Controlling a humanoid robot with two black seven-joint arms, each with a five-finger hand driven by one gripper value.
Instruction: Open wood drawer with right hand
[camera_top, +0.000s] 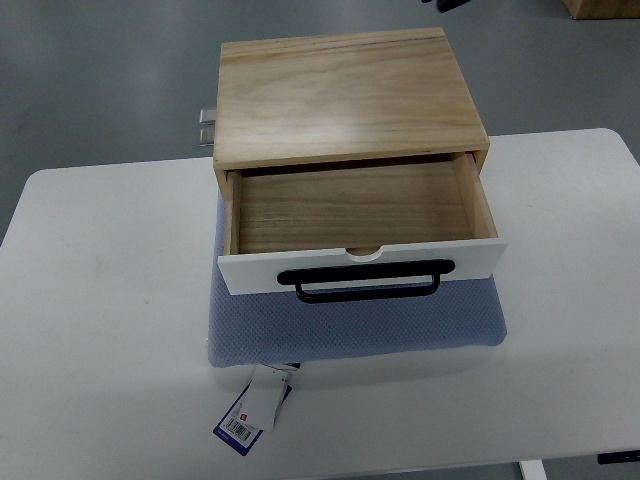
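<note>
The wooden box (345, 95) sits mid-table, and its drawer (355, 210) stands pulled well out toward the near side, the bare wood floor of it showing and nothing lying inside. The white drawer front (470, 258) faces the near edge, with a black bar handle (365, 280) across it, untouched. Under the box lies a blue-grey mat (360, 330), spreading out on the near side, and a printed tag (255, 410) trails off its near left corner onto the white table (100, 330). Only the dark tip of a robot hand shows at the top edge of the view, right of the middle, so how its fingers are set I cannot tell. A small metal bracket (206, 127) peeks from behind the box's far left corner.
</note>
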